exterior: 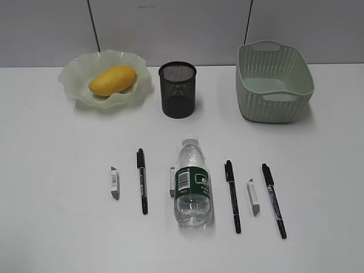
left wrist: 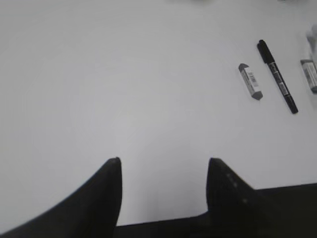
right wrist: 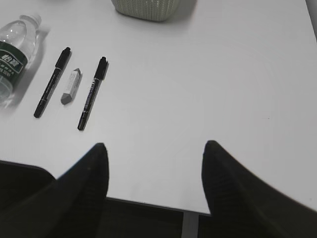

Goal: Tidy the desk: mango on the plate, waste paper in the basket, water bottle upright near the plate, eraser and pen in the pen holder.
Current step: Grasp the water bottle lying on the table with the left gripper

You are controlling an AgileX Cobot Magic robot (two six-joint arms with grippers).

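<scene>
The mango lies on the wavy green plate at the back left of the desk. The black mesh pen holder stands mid-back and the basket at the back right. The water bottle lies on its side, cap away. Three black pens and three erasers lie beside it. No waste paper is in view. My left gripper is open and empty over the bare near-left desk. My right gripper is open and empty at the near-right edge.
The left wrist view shows an eraser and a pen far to the right. The right wrist view shows the bottle, two pens, an eraser and the basket's base.
</scene>
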